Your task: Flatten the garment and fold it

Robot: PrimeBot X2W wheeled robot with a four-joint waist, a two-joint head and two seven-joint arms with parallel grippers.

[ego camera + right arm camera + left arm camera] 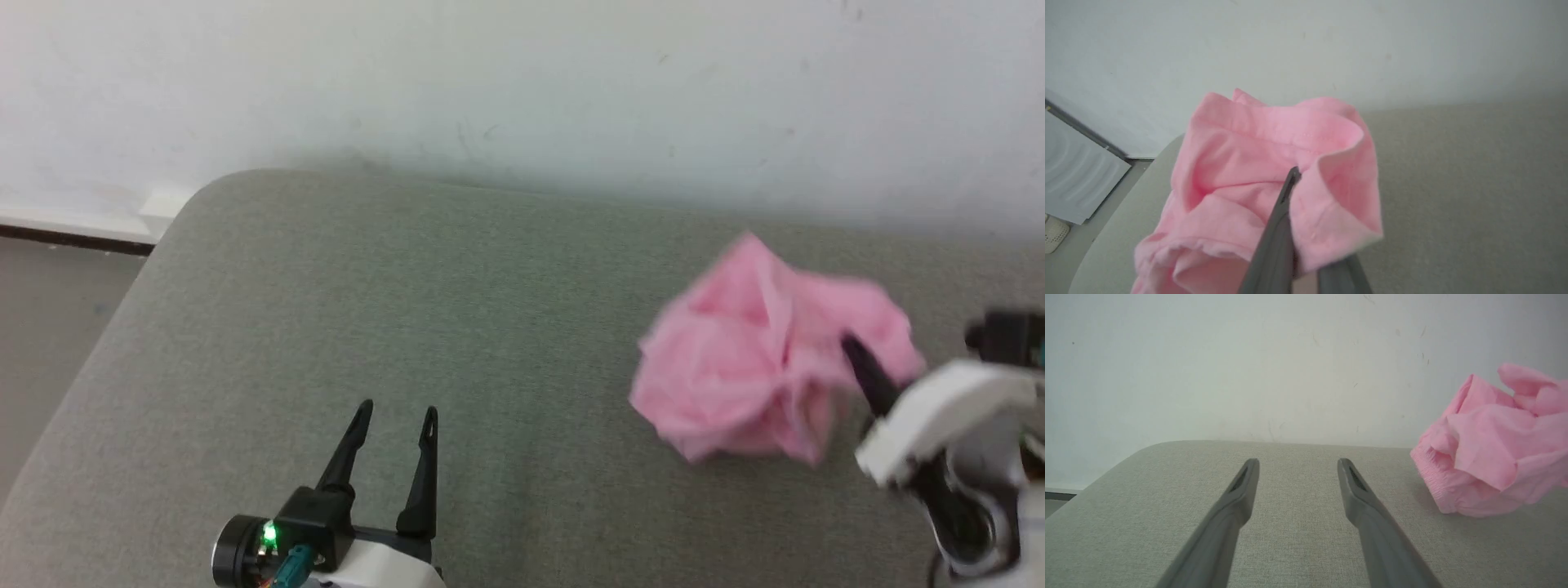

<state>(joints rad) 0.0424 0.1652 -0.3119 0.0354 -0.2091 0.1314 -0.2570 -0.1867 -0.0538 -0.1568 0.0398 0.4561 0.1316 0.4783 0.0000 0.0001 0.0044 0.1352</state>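
Note:
The garment (751,351) is a crumpled pink bundle on the right part of the grey cushioned surface (457,310). My right gripper (853,351) is shut on the garment's right side, its dark fingers buried in a fold. In the right wrist view the fingers (1286,204) pinch a hemmed edge of the garment (1241,163), which drapes over them. My left gripper (396,412) stands open at the lower left, empty, well to the left of the cloth. The left wrist view has the garment (1494,449) at its right edge, its gathered waistband low on the bundle, beyond the spread fingers (1237,498).
A white wall (522,82) runs behind the surface. The surface's rounded left corner (196,196) drops to the floor, where a skirting board (73,224) runs. A white panel (1073,175) stands on the floor in the right wrist view.

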